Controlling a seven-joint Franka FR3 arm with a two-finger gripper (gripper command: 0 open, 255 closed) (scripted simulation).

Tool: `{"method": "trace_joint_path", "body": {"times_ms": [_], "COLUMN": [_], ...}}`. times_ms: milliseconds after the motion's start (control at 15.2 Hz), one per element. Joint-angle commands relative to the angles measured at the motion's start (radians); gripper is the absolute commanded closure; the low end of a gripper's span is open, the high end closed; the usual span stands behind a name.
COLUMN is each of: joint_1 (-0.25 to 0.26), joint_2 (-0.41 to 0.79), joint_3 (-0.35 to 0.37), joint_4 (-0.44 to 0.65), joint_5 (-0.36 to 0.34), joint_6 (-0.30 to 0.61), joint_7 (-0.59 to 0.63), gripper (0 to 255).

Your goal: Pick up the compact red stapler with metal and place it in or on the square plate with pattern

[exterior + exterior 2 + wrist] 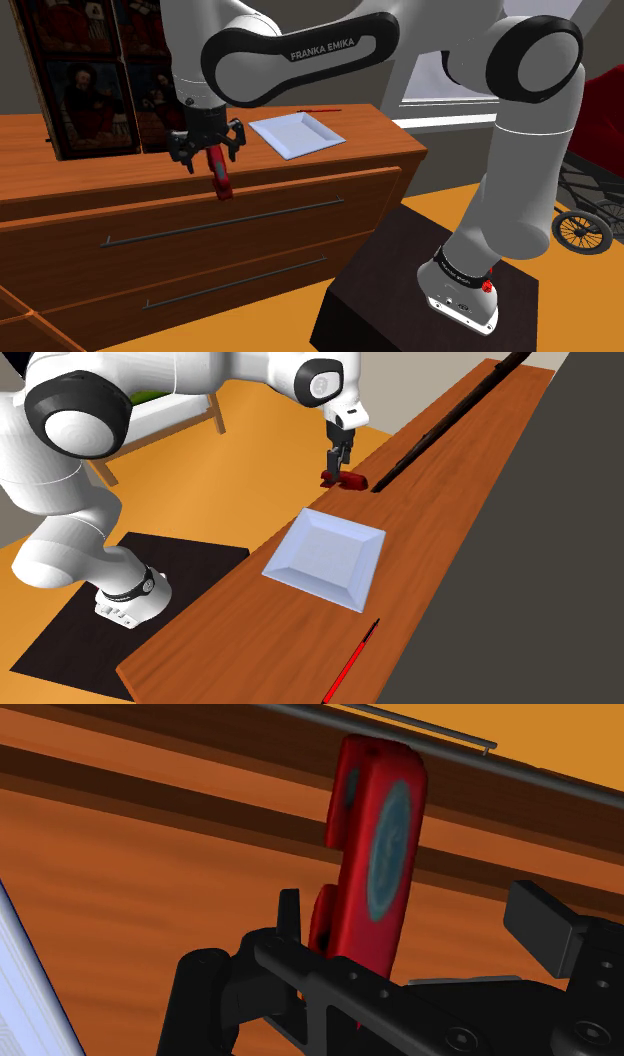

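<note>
The gripper [208,150], fingers open around the red stapler [219,178], should grip it and carry it steadily toward the shoulder view's right, over the square plate [297,132].

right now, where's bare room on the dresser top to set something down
Widest free patch: bare dresser top between the square plate and the back edge. Another lies between the plate and the red stapler. A smaller one lies between the plate and the red pencil. Crowded where the end effector, stapler and dark frame cluster.
</note>
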Motion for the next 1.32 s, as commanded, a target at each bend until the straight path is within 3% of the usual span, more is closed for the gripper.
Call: {"method": "trace_joint_path", "body": {"times_ms": [0,66,132,726,1254], "joint_1": [0.000,0.000,0.000,0.000,0.006], "joint_2": [0.000,0.000,0.000,0.000,-0.009], "joint_3": [0.000,0.000,0.000,0.000,0.005], "joint_4": [0.000,0.000,0.000,0.000,0.096], "joint_5": [0.000,0.000,0.000,0.000,0.010], "joint_6": [0.000,0.000,0.000,0.000,-0.102], "joint_7": [0.000,0.000,0.000,0.000,-0.014], "gripper": [0,0,255,255,255]}}
